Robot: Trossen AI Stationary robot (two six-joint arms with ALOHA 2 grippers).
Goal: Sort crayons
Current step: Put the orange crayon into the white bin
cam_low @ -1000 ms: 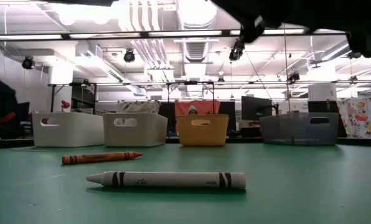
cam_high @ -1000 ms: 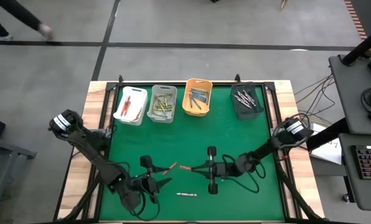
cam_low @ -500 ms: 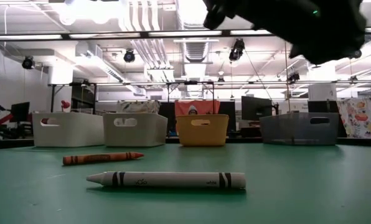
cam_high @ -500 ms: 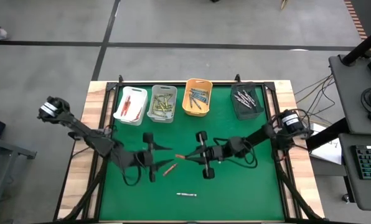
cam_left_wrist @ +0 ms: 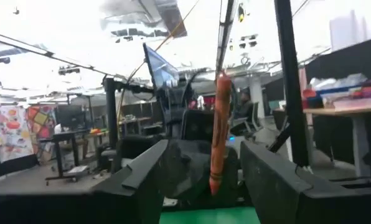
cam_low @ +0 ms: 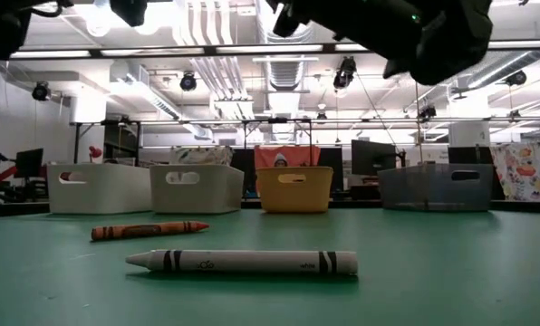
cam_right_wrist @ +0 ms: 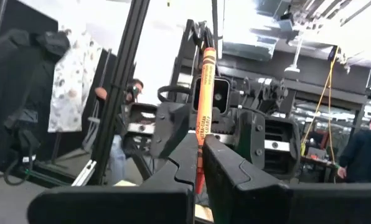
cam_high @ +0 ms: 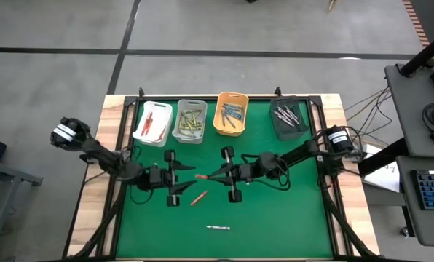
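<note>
Green felt covers the table (cam_high: 290, 211) in a bright workshop of desks and ceiling lamps, with four bins lined along its 12 o'clock edge: white (cam_high: 153, 123), grey (cam_high: 190, 121), orange (cam_high: 231, 113) and black (cam_high: 289, 118), each holding sorted crayons. At centre the right gripper (cam_high: 211, 175) is clamped on an orange crayon (cam_high: 201, 176), its tip facing the left gripper (cam_high: 190, 176), whose fingers stand spread wide and empty. A second orange crayon (cam_high: 198, 198) lies just toward 6 o'clock, a white crayon (cam_high: 218, 228) nearer that edge. Compared with a second ago, both arms have swung toward 12 o'clock, and the right gripper still holds its crayon.
</note>
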